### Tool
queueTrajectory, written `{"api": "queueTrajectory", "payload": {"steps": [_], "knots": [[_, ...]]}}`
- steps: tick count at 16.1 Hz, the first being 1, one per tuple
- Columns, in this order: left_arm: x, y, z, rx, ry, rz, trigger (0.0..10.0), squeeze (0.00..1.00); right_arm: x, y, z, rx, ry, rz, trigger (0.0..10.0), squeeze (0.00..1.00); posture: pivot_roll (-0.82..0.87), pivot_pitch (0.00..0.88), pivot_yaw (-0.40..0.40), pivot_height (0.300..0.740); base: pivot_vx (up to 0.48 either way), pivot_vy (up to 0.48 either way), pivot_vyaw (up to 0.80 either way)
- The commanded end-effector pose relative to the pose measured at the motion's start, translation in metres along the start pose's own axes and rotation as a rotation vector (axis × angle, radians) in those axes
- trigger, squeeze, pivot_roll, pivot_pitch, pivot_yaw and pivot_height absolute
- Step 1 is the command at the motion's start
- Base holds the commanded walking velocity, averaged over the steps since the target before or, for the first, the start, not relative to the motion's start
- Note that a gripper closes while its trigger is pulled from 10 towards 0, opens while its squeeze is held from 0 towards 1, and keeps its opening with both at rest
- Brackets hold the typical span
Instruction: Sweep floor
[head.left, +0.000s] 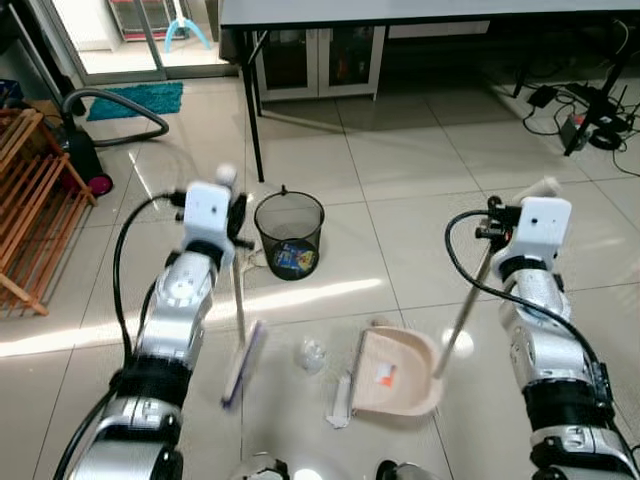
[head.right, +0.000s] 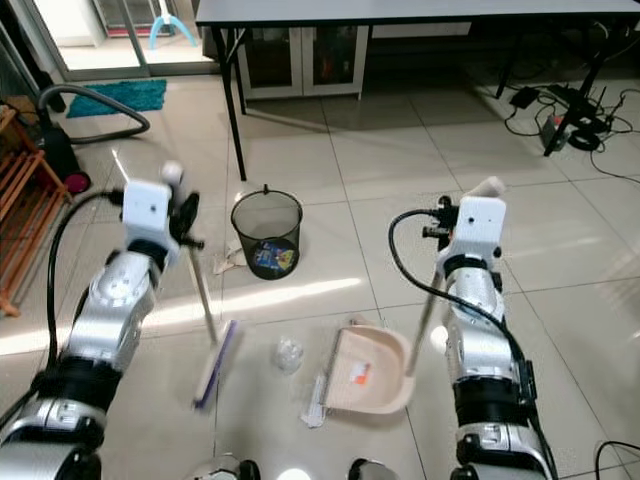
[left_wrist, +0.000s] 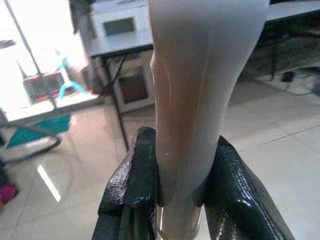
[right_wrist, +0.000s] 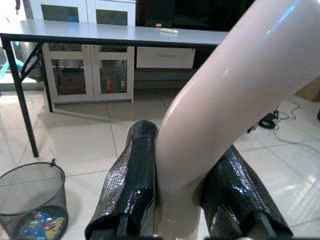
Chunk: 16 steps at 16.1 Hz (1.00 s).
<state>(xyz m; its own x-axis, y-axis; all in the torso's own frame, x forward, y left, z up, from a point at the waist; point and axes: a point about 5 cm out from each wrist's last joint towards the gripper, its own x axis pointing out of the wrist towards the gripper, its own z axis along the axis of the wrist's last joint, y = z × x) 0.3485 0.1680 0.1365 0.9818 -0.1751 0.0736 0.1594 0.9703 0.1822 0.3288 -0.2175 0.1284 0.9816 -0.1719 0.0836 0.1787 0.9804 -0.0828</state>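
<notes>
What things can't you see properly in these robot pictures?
- Broom head: blurred in the eye views, bristles unclear.
- Clear scrap beside the dustpan: too small to tell what it is.
- Wastebasket contents: colourful wrappers half hidden by the mesh.
- Left end effector and right end effector: the pale handles they grip block the floor beyond in the wrist views.

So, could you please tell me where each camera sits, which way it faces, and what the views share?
Left eye view: on the head, looking forward and down at the tiled floor; both silver arms show, with broom, dustpan and wire bin.
Right eye view: beside it, same scene; the broom's blur suggests motion.
Left wrist view: looks along the left claw, shut on the broom's pale handle, towards the table.
Right wrist view: looks along the right claw, shut on the dustpan's handle.
Shared: both wrist views catch the table; the right also sees the bin.
</notes>
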Motion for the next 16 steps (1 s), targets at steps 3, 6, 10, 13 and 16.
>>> {"api": "queueTrajectory", "payload": {"steps": [3,6,10,13,16], "knots": [[0.004,-0.011,0.004,0.008,-0.051,-0.103,10.0,0.0,0.002,0.002,0.007,0.015,-0.037,0.002,10.0,0.0,0.0,0.094,0.057,0.74,0.0,0.0,0.0],[0.005,-0.012,0.004,-0.007,-0.051,-0.117,10.0,0.0,-0.001,0.005,0.007,0.05,-0.049,0.007,10.0,0.0,-0.01,0.107,0.057,0.74,0.0,0.0,0.0],[-0.002,-0.005,-0.004,-0.026,-0.018,-0.049,10.0,0.0,-0.007,0.009,0.008,0.072,-0.059,0.023,10.0,0.0,-0.01,0.104,0.051,0.74,0.0,0.0,0.0],[-0.009,-0.003,0.001,-0.024,-0.036,-0.021,10.0,0.0,-0.015,0.016,0.01,0.121,-0.055,0.047,10.0,0.0,0.0,0.105,0.061,0.74,0.0,0.0,0.0],[-0.012,-0.005,-0.001,-0.059,-0.035,0.019,10.0,0.0,-0.018,0.02,0.007,0.149,-0.046,0.042,10.0,0.0,0.01,0.096,0.066,0.74,0.0,0.0,0.0]]}}
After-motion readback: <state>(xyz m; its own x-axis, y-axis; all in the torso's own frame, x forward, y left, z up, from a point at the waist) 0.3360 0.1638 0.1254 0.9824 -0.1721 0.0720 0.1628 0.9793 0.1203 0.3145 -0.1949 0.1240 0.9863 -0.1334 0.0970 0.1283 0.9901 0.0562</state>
